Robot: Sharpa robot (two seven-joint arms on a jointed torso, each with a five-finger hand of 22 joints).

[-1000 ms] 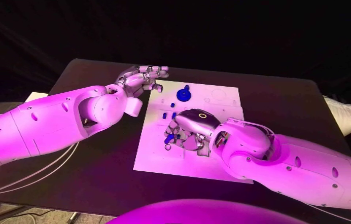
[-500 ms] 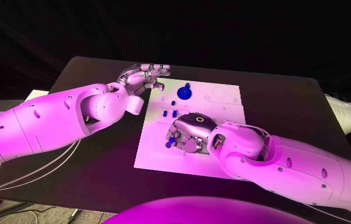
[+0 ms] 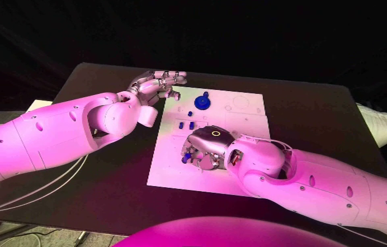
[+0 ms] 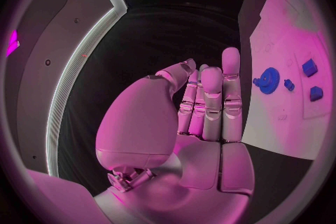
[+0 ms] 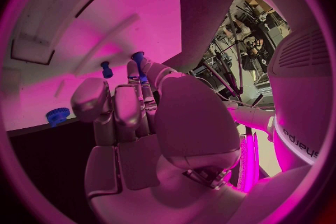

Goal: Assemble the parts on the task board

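We see the white task board (image 3: 242,121) lying in the middle of the dark desk (image 3: 314,118). Our right hand (image 3: 208,148) is lowered over the near-left part of the board, palm down, its fingers (image 5: 143,75) curled around a small blue peg (image 5: 139,61), which we see pinched upright at the fingertips in the right wrist view. A second blue peg (image 5: 106,69) stands on the board just beside it, apart from the fingers. In the head view a bit of blue (image 3: 186,157) peeks out at the left side of that hand, right against the board.

Our left hand (image 3: 158,85) hovers above the desk by the board's far-left corner, holding nothing; in the left wrist view its fingers (image 4: 210,101) are straight and laid side by side, with the thumb folded close, so it is released.

A blue gear (image 3: 202,101) sits on the far-left part of the board, near the left hand but not touching it. Two small blue blocks (image 3: 186,126) lie between the gear and our right hand, with a smaller blue piece (image 3: 190,114) just beyond them.
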